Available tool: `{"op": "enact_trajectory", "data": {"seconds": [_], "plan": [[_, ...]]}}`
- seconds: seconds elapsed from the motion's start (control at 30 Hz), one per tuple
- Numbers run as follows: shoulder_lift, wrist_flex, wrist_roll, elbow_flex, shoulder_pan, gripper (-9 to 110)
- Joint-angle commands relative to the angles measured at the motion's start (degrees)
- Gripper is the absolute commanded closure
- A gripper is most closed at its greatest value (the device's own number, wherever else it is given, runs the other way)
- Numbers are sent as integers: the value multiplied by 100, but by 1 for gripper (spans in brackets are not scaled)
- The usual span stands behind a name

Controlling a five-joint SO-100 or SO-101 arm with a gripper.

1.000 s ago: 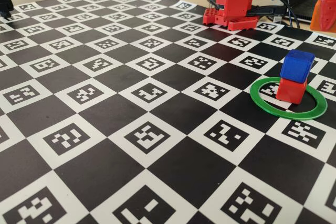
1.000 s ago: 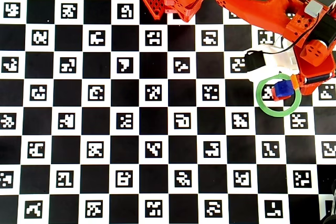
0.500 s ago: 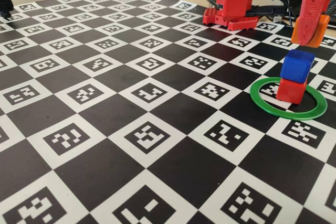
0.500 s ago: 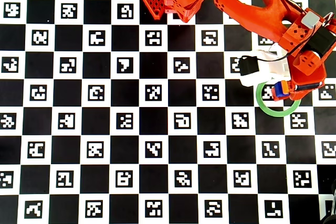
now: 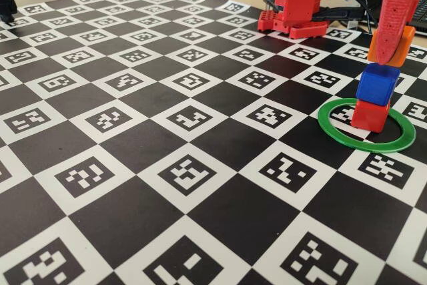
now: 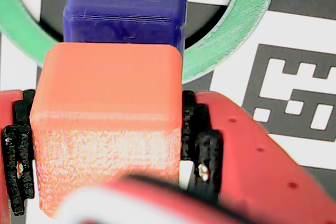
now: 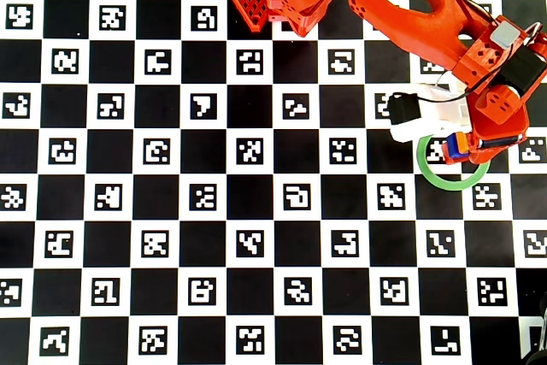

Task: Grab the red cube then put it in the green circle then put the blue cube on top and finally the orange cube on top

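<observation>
Board: a flat black-and-white checkered mat (image 5: 167,131) printed with square code markers covers the table in the fixed view; most of it lies bare to the left of the stack.
Arm base: the red plastic robot base (image 5: 297,1) stands at the far edge of the mat, left of the gripper in the fixed view.
Green circle: the thin flat green plastic ring (image 5: 333,135) lies flat on the mat at the right side of the fixed view; in the overhead view it shows partly under the arm (image 7: 444,184).
Red cube: the small matte red plastic cube (image 5: 370,116) sits on the mat inside the ring, toward its far side.
Blue cube: the small matte deep-blue plastic cube (image 5: 377,85) rests on top of the red cube, slightly askew; in the wrist view it lies just beyond the orange one (image 6: 126,9).
Orange cube: the small matte bright-orange plastic cube (image 5: 391,46) is above the blue cube, at its top edge; whether it touches cannot be told.
Gripper: the red two-finger gripper (image 6: 107,129) pinches the orange cube (image 6: 107,103) between its black-padded jaws, one on each side.
</observation>
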Motion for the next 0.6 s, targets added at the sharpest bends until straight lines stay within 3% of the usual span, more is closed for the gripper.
{"op": "enact_trajectory", "data": {"seconds": [0.0,0.37,0.57], "plan": [[105,-132,53,-9,-9,87],[88,-255,44,97,-26,86],[88,-264,-53,123,-35,67]]}}
